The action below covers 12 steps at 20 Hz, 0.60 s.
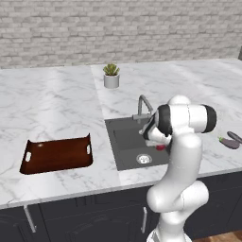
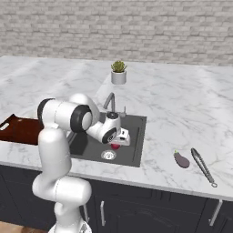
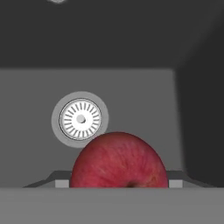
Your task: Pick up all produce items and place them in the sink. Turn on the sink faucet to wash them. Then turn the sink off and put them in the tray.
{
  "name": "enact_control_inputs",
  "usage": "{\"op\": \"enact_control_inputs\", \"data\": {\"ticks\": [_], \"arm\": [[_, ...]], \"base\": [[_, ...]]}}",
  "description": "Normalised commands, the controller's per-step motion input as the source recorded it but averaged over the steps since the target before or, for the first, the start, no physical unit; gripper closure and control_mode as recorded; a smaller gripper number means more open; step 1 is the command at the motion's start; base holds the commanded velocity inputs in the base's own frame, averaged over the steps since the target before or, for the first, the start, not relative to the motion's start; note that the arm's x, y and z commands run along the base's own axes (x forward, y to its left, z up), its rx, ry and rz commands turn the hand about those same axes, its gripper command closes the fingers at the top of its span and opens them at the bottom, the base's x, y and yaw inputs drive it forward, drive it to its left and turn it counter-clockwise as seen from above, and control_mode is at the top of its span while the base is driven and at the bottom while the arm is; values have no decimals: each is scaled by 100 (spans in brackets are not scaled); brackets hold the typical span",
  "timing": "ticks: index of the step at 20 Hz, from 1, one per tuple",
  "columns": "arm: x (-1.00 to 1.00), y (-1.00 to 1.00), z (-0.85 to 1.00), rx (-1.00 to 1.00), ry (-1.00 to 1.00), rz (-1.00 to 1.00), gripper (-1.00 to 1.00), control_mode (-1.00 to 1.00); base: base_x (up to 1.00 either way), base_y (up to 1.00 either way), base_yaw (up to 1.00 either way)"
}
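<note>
No text, label, brand, number or sign can be read on anything here.

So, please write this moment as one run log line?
claw: shut on apple | over sink | eggplant: on counter | tray: empty

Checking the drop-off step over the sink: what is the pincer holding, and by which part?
The pincer holds the red apple over the sink, its fingers on opposite sides of the fruit's round body. The exact contact spots are hidden.
</note>
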Motion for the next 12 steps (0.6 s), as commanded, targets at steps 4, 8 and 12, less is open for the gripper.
{"op": "enact_control_inputs", "data": {"ticks": [4, 8, 12], "arm": [[6, 1, -21, 0, 4, 0, 100, -100], [24, 7, -24, 0, 3, 0, 100, -100], [37, 13, -22, 0, 1, 0, 100, -100]], "base": [[0, 0, 0], [0, 0, 0], [0, 0, 0]]}}
